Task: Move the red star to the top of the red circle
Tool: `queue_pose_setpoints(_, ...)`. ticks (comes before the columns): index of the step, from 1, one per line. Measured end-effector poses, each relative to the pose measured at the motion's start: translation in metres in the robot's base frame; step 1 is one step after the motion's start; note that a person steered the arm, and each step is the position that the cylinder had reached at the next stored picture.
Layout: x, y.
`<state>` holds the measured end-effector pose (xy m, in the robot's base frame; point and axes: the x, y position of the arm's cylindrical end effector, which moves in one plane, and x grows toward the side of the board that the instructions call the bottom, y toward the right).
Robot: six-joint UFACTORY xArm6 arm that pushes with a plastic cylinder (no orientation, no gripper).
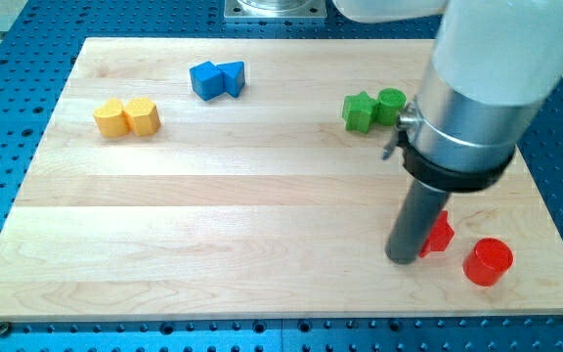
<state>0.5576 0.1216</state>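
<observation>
The red star lies near the board's lower right, partly hidden behind my rod. The red circle stands just to its right and a little lower, a small gap between them. My tip rests on the board, touching or nearly touching the star's left side. The rod and the arm's wide grey body rise up to the view's top right.
A green star and a green circle sit together above the rod. Two blue blocks lie at the top middle. Two yellow blocks lie at the upper left. The wooden board ends close to the red circle.
</observation>
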Motion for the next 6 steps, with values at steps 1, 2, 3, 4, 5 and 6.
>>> queue_pose_setpoints(1, -0.006, 0.006)
queue_pose_setpoints(2, -0.012, 0.011)
queue_pose_setpoints(3, -0.013, 0.038)
queue_pose_setpoints(4, -0.039, 0.029)
queue_pose_setpoints(5, -0.041, 0.053)
queue_pose_setpoints(6, -0.041, 0.064)
